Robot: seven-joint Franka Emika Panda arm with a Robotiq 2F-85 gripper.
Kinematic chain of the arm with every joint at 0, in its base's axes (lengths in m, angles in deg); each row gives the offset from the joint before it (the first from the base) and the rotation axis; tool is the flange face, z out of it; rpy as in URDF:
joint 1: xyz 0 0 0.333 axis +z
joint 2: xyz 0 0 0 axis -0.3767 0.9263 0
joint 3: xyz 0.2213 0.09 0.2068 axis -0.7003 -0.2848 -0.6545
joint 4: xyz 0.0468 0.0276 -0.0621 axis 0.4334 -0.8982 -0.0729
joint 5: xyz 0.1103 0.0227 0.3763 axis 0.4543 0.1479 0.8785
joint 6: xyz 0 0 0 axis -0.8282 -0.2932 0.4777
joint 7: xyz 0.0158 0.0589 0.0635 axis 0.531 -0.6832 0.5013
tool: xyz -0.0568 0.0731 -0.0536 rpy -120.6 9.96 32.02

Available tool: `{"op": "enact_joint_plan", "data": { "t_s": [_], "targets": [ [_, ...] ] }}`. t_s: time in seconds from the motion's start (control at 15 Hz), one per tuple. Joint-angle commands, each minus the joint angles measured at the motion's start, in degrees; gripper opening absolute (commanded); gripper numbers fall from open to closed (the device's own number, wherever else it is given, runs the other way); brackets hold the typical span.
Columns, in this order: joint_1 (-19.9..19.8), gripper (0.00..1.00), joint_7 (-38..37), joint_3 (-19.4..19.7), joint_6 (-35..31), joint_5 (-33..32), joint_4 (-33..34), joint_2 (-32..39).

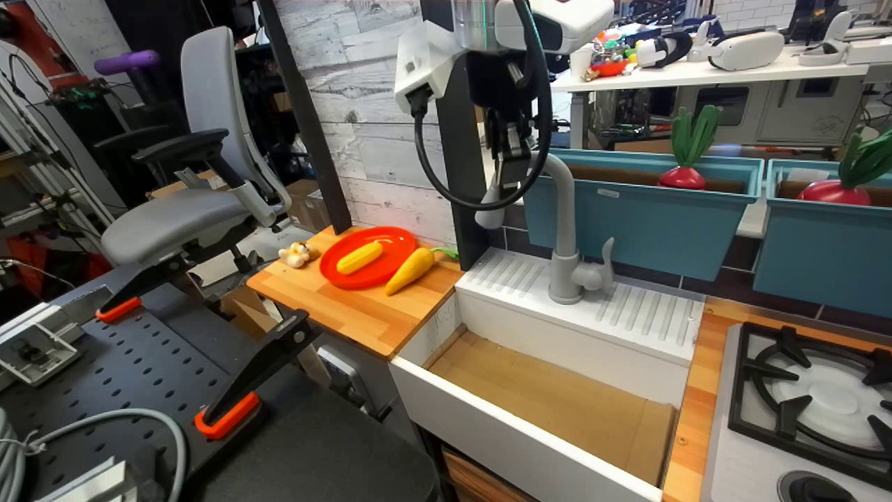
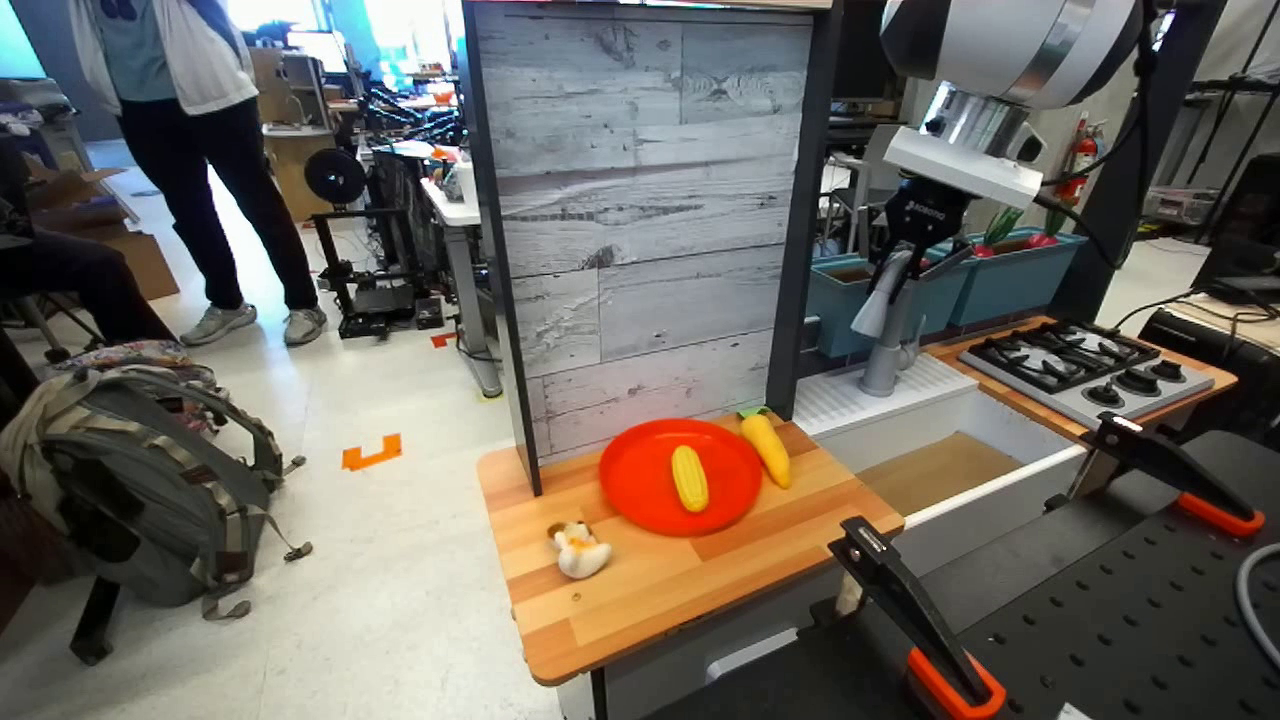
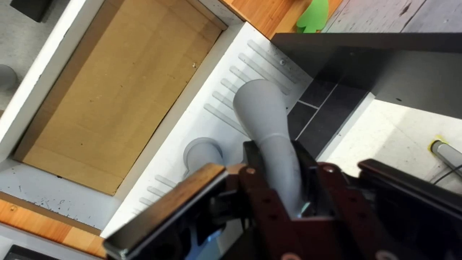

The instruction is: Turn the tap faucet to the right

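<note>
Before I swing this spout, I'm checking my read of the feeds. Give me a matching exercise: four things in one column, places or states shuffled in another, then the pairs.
1. tap faucet
2. corn
3. cardboard
4. gripper

A. flat in the bottom of the sink
B. astride the arched spout
C. lying on the red plate
D. standing on the white drainboard

Pairs: 1-D, 2-C, 3-A, 4-B

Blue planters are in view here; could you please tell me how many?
2, shown in both exterior views. One planter is behind the tap; the second planter, beside the first, is behind the stove. Others may be hidden.
</note>
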Motion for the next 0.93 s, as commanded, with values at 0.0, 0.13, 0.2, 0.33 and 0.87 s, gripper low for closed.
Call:
{"op": "enact_joint_plan", "data": {
  "t_s": [0.0, 0.13, 0.2, 0.33, 0.87],
  "targets": [
    [-0.6, 0.06, 1.9, 0.3, 0.7, -1.6, -2.1, -1.4],
    [-1.4, 0.06, 4.4, 0.0, 1.6, -2.2, -2.3, -1.6],
    [-2.0, 0.06, 6.1, -0.3, 2.8, -2.4, -2.3, -1.8],
    [-3.1, 0.06, 10.2, -0.4, 4.7, -3.4, -2.2, -2.2],
    [-7.3, 0.06, 22.7, 1.4, 14.2, -8.4, 2.8, -1.1]
  ]
}}
